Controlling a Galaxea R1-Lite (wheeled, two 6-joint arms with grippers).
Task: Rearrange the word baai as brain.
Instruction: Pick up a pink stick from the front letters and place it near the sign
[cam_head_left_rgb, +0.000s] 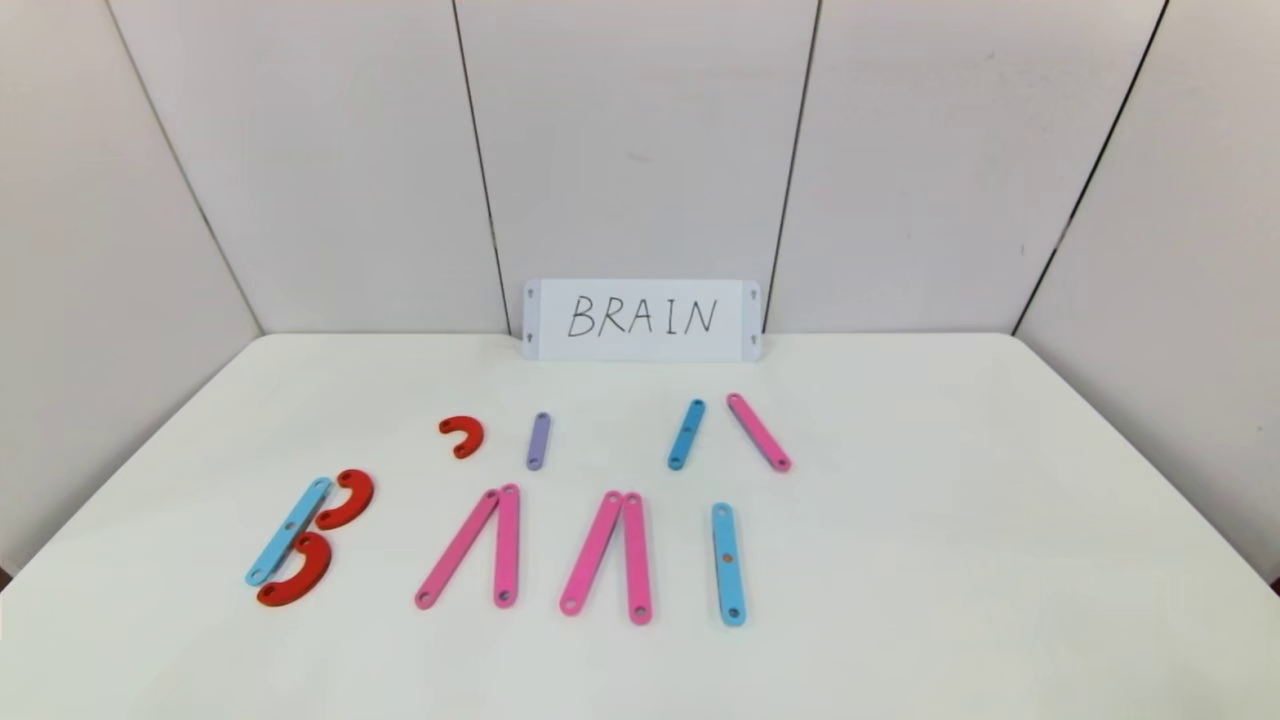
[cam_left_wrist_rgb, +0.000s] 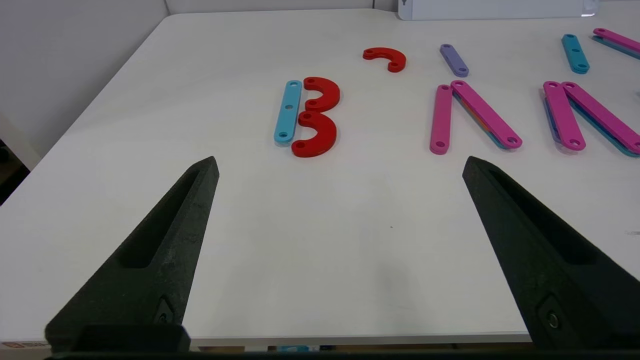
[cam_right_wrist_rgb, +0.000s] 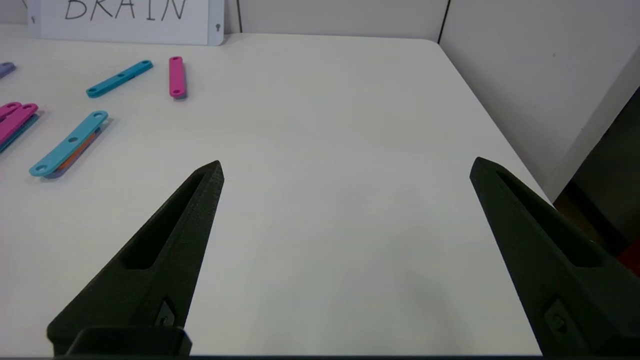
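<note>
The word baai lies in a row near the table's front. Its B (cam_head_left_rgb: 300, 540) is a light-blue strip with two red curves. Two A shapes of pink strips (cam_head_left_rgb: 470, 548) (cam_head_left_rgb: 608, 555) follow, then a light-blue strip as the I (cam_head_left_rgb: 728, 563). Behind the row lie a loose red curve (cam_head_left_rgb: 461, 436), a purple strip (cam_head_left_rgb: 538, 441), a blue strip (cam_head_left_rgb: 686, 434) and a pink strip (cam_head_left_rgb: 759, 432). My left gripper (cam_left_wrist_rgb: 340, 167) hangs open over the front edge, short of the B (cam_left_wrist_rgb: 310, 117). My right gripper (cam_right_wrist_rgb: 346, 170) is open over bare table at the right. No brain stands in strips.
A white card (cam_head_left_rgb: 642, 319) handwritten BRAIN leans against the back wall. Grey wall panels close in the table (cam_head_left_rgb: 1000, 500) at the back and both sides. The table's right edge (cam_right_wrist_rgb: 505, 145) drops off beside my right gripper.
</note>
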